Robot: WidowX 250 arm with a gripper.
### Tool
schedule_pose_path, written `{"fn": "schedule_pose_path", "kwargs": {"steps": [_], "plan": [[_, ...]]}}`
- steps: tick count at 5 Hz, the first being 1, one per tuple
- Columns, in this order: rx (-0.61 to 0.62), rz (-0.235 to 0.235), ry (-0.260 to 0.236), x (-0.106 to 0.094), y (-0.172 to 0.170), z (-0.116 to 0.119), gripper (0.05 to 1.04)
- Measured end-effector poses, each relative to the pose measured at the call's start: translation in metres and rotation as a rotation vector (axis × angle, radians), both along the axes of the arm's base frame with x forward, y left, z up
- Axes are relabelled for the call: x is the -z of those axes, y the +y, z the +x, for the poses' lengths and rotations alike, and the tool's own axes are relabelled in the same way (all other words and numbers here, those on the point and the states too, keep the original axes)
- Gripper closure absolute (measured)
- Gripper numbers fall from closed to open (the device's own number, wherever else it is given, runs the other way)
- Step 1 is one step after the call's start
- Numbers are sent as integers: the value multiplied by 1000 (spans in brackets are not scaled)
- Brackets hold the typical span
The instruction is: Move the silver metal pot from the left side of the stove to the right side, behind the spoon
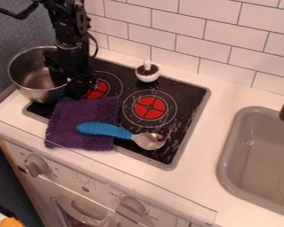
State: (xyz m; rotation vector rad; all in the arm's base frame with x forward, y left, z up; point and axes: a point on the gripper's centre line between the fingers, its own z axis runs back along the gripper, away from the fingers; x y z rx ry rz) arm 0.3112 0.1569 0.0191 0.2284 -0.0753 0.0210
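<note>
Your gripper [76, 85] hangs over the left end of the stovetop [189, 102], at the right-hand rim of the metal pot [28, 75]. You cannot tell from here how far open it is, or whether it has hold of that rim. The pot stands upright at the stovetop's left edge. Just in front of your gripper, a purple cloth [73, 116] lies across the front edge near the left corner. A spoon [148, 141] rests its blue handle on the cloth, its metal bowl over the stovetop. A small white knobbed object [147, 76] sits by the back edge.
</note>
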Motion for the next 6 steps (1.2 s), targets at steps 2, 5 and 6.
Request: {"fn": "schedule_pose_path", "kwargs": {"steps": [2,5,6], "plan": [[15,3,10,2,-5,1,927],[-7,7,32,-7,-11,-12,1011],[2,84,6,-43,-24,-13,1011]]}}
